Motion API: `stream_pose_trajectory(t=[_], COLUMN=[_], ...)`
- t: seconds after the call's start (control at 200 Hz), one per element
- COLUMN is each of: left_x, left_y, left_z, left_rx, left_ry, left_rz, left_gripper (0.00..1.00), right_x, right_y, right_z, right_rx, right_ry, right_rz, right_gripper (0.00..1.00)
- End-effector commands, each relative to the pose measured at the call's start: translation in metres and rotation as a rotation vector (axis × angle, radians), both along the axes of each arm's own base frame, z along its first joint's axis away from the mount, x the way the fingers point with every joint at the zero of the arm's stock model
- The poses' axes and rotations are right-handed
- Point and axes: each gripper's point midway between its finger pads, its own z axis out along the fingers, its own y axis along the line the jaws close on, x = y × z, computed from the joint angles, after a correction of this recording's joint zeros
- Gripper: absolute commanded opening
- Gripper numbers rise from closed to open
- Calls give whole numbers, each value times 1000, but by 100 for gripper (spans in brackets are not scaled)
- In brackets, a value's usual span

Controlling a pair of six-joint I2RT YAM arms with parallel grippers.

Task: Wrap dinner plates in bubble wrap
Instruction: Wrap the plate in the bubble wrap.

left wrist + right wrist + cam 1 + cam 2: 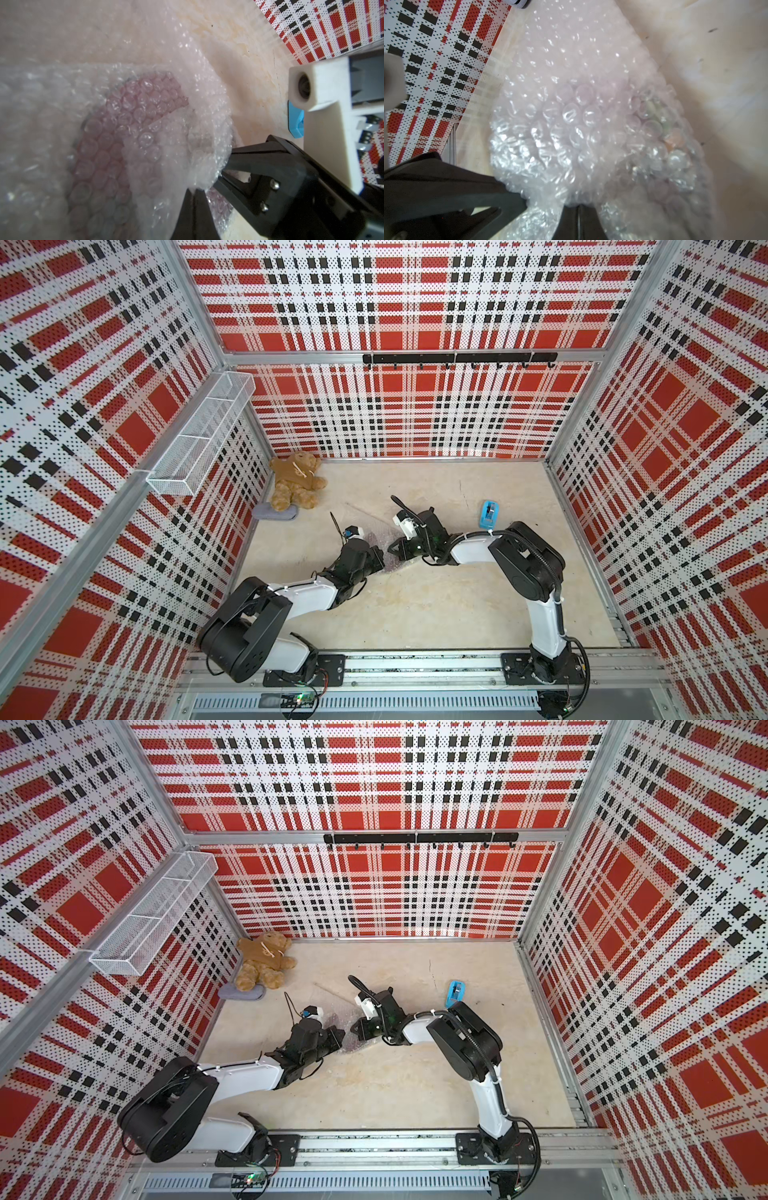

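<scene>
2-point pinch
My left gripper (195,194), right gripper (578,209) clamp limp, slippery bubble wrap (176,145) edges; plate (133,99) fragile.

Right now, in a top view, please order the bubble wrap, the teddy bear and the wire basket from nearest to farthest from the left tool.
1. bubble wrap: pinched in the left tool, in the middle.
2. teddy bear: lying in the back left corner.
3. wire basket: mounted high on the left side.

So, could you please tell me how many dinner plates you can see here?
1: the plate, red, lies under the bubble wrap in the middle of the table. Others might hide beneath.
</scene>
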Motion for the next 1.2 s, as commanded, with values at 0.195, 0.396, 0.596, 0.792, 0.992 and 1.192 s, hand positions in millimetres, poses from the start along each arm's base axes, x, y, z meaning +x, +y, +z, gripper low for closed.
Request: stream_pose_trajectory(t=[0.195,0.396,0.596,0.792,0.992,1.192], left_x=[-27,-31,-32,-34,-33,-26], left_y=[13,15,17,20,20,15], left_z=[-41,-55,-57,-56,-54,-34], left_rx=[-86,-79,-83,-85,-90,-160], left_ry=[177,230,237,232,229,199], left_rz=[111,119,133,144,142,119], left_gripper=[0,0,0,0,0,4], right_x=[6,23,29,12,-13,-35], right_y=[-15,-18,-3,22,18,-1], right_z=[30,74,47,27,-23,-71], right_rx=[12,44,28,11,-79,-198], right_ry=[-66,-163,-64,-24,67,154], right_rz=[-9,-25,-40,27,45,37], right_gripper=[20,28,22,11,10,8])
